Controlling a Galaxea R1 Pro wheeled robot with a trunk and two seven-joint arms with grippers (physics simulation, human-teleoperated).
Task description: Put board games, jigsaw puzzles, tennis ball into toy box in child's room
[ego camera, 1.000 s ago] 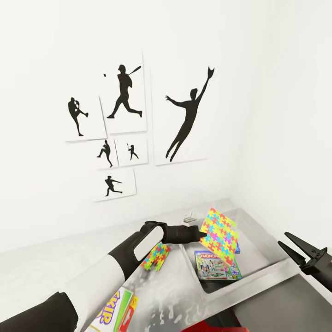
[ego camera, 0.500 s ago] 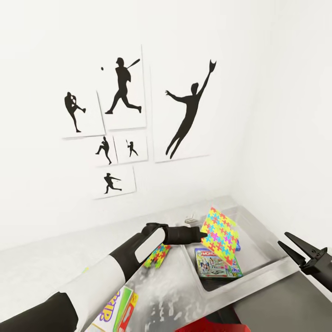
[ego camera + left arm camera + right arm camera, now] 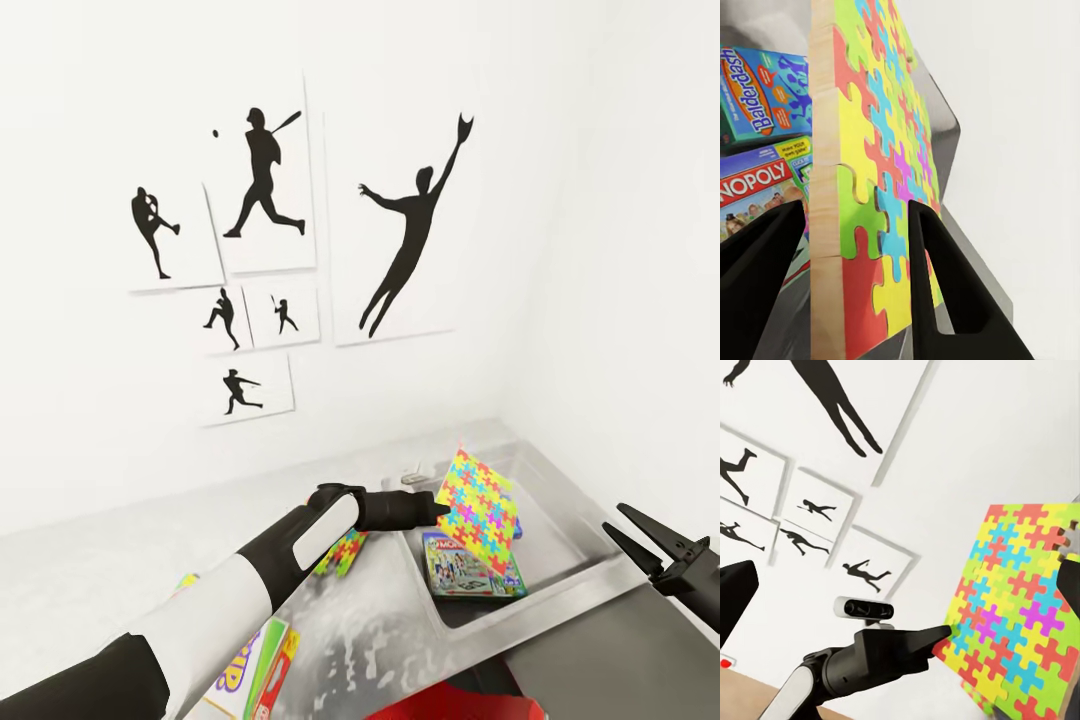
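Left gripper (image 3: 440,508), black wedge-shaped fingers (image 3: 937,285), clamped on the edge of one jigsaw puzzle (image 3: 480,503); in the left wrist view a finger sits on each face of the board, so the jaws are closed to the board's thickness. Puzzle is a thin rigid slab, pale wood-coloured edge, face covered in interlocking red, yellow, green, blue and purple pieces. It stands nearly upright, tilted, held in the air over the toy box (image 3: 560,520), gripped at its lower near corner.

Toy box is a shallow grey tray with low sloping walls and a dull sheen, on the table (image 3: 120,570) in the room corner. Inside it lies the Monopoly box (image 3: 470,575), flat, glossy printed card, just below the held puzzle. Left wrist view also shows a blue-teal Balderdash box (image 3: 765,94) lying beside the Monopoly one.

Second puzzle (image 3: 340,555) rests tilted on the grey tray floor, left of the compartment holding the Monopoly box and partly hidden by the left arm. Skip-Bo box (image 3: 250,670) lies on the table nearer the robot.

Right gripper (image 3: 640,540) hovers beside the tray, black pointed fingers parted, holding nothing.

Black athlete silhouette pictures (image 3: 260,175) hang on the white wall.
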